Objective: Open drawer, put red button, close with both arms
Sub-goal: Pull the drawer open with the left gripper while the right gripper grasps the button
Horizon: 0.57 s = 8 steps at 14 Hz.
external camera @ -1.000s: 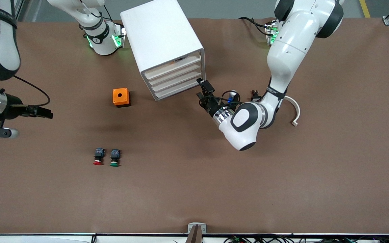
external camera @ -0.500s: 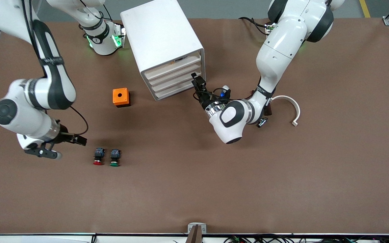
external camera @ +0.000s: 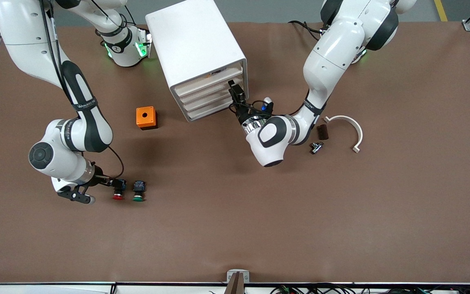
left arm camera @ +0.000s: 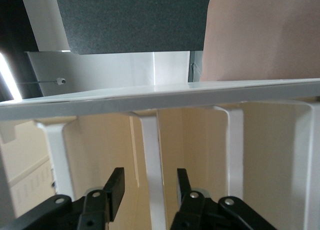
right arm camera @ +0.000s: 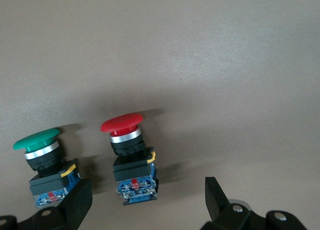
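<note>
**Both sets of fingers have arrived at their targets**

Over the last second my right arm has swung in from the tabletop's edge and come down low beside the red button (external camera: 118, 192), while my left fingers (left arm camera: 147, 187) have slid up to the drawer unit (external camera: 196, 53) and narrowed around a white upright rib (left arm camera: 151, 160) on a drawer front. They now straddle it part-closed; I cannot tell whether the pads touch it.

My right fingers (right arm camera: 147, 200) are spread wide. The red button lies on the tabletop close in front of them, beside the green button (external camera: 138, 191) and nearer the front camera than the orange box (external camera: 146, 117).

To do this well, I should seat the left pads squarely on the rib before pulling straight out. On the right, I should centre on the red button's black-and-blue body so the green one stays outside the fingers.
</note>
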### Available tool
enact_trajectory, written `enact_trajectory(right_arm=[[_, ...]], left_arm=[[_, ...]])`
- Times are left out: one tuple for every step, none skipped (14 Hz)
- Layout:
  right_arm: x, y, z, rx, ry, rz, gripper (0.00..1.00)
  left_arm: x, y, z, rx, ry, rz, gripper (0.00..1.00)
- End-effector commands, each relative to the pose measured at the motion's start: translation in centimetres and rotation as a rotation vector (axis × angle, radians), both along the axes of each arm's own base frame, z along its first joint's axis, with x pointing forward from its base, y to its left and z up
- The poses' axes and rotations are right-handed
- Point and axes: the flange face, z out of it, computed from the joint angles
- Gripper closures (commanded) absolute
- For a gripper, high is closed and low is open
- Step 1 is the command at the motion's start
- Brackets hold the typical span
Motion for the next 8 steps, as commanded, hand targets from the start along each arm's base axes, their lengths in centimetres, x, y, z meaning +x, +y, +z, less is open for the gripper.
enact_trajectory(right_arm=[[0.4, 0.5, -1.0, 0.01, 0.005, -0.02, 0.0], [0.5, 0.6, -1.2, 0.009, 0.007, -0.025, 0.0], [0.5, 0.6, -1.6, 0.008, 0.008, -0.028, 0.0], [0.5, 0.5, -2.0, 0.007, 0.013, -0.029, 0.0], [0.4, 0.6, -2.3, 0.007, 0.016, -0.03, 0.02], [0.3, 0.6, -2.6, 0.006, 0.021, -0.03, 0.06], [0.3, 0.6, -2.7, 0.006, 0.022, -0.03, 0.1], [0.3, 0.7, -2.9, 0.006, 0.024, -0.028, 0.12]], left_arm=[[-1.9, -1.3, -0.1, -0.005, 0.033, -0.037, 0.64], [-2.4, -1.6, -0.2, -0.006, 0.038, -0.051, 0.7], [-2.8, -1.7, -0.3, -0.005, 0.041, -0.062, 0.76], [-3.0, -1.7, -0.6, -0.002, 0.048, -0.07, 0.8], [-3.0, -1.6, -0.7, -0.011, 0.048, -0.071, 0.86], [-2.9, -1.7, -0.7, -0.025, 0.043, -0.071, 0.89], [-2.8, -1.5, -0.7, -0.028, 0.042, -0.068, 0.92], [-2.6, -1.4, -0.7, -0.028, 0.043, -0.064, 0.95]])
